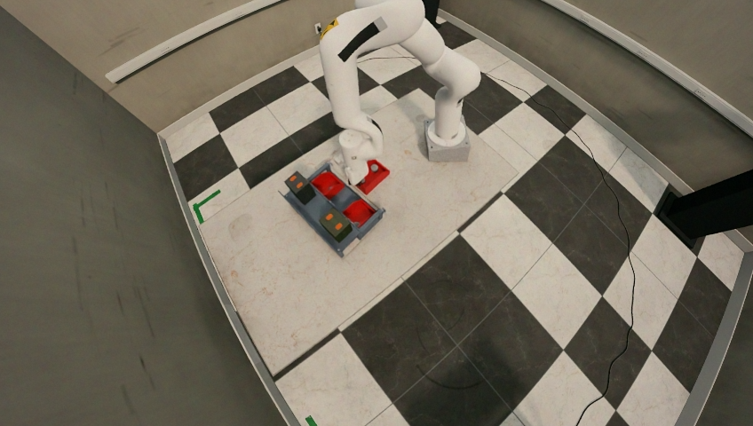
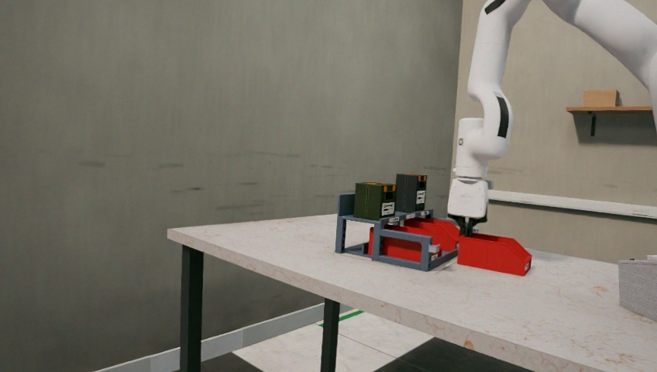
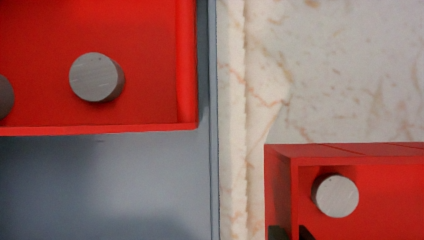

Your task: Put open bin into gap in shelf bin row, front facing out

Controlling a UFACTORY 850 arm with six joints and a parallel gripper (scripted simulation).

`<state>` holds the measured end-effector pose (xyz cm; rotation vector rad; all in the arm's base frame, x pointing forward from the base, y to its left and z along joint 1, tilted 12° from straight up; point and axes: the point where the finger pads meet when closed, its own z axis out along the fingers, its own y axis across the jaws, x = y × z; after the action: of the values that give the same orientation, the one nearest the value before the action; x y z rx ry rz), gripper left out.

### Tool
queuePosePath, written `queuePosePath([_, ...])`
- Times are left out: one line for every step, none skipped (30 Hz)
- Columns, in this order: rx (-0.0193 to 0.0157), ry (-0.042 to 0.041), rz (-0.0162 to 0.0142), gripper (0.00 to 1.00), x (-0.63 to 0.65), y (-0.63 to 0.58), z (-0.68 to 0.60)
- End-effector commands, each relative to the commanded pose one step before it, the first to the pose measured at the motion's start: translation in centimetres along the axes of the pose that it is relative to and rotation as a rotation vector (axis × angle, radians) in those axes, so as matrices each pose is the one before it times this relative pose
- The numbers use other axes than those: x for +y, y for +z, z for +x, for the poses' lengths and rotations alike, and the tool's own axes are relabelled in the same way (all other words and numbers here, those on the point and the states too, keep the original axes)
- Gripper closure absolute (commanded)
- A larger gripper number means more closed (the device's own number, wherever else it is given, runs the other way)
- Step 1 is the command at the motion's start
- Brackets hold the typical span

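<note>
The gripper is closed to a narrow slit, with its fingers clamped on the rear wall of the red open bin. One fingertip sits outside this wall and the other inside. The arm reaches down to the bin from above.

The open bin stands upright on the marble-patterned table, outside the blue-grey shelf rack. Seen from the top view, it lies between one and two o'clock of the rack, near its front lip. Its sloped front points away from the rack. The wrist view shows a grey metal cylinder inside, near the rear wall.

Two red bins occupy the rack's lower level: a far bin toward eleven o'clock in the top view, and a near bin toward four o'clock. The gap lies between them, unfilled. The far bin holds a visible grey cylinder.

On the upper board stand a dark grey box, toward ten o'clock, and an olive-green box, toward six o'clock.
</note>
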<state>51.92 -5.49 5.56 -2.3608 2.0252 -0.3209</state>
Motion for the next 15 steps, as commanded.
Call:
queuePosePath([0.00056, 0.00037, 0.0019, 1.0, -0.092, -0.506, 0.022])
queuePosePath([0.00006, 0.00001, 0.00009, 1.0, 0.0, -0.16, 0.0])
queuePosePath([0.00006, 0.00001, 0.00009, 1.0, 0.0, -0.16, 0.0])
queuePosePath([0.0, 0.0, 0.0, 1.0, 0.0, 0.0, 0.0])
queuePosePath([0.0, 0.0, 0.0, 1.0, 0.0, 0.0, 0.0])
queuePosePath([0.0, 0.0, 0.0, 1.0, 0.0, 0.0, 0.0])
queuePosePath([0.0, 0.0, 0.0, 1.0, 0.0, 0.0, 0.0])
queuePosePath([0.0, 0.0, 0.0, 1.0, 0.0, 0.0, 0.0])
queuePosePath([0.0, 0.0, 0.0, 1.0, 0.0, 0.0, 0.0])
queuePosePath([0.0, 0.0, 0.0, 1.0, 0.0, 0.0, 0.0])
queuePosePath([0.0, 0.0, 0.0, 1.0, 0.0, 0.0, 0.0])
queuePosePath([0.0, 0.0, 0.0, 1.0, 0.0, 0.0, 0.0])
queuePosePath([0.0, 0.0, 0.0, 1.0, 0.0, 0.0, 0.0])
queuePosePath([0.0, 0.0, 0.0, 1.0, 0.0, 0.0, 0.0])
queuePosePath([0.0, 0.0, 0.0, 1.0, 0.0, 0.0, 0.0])
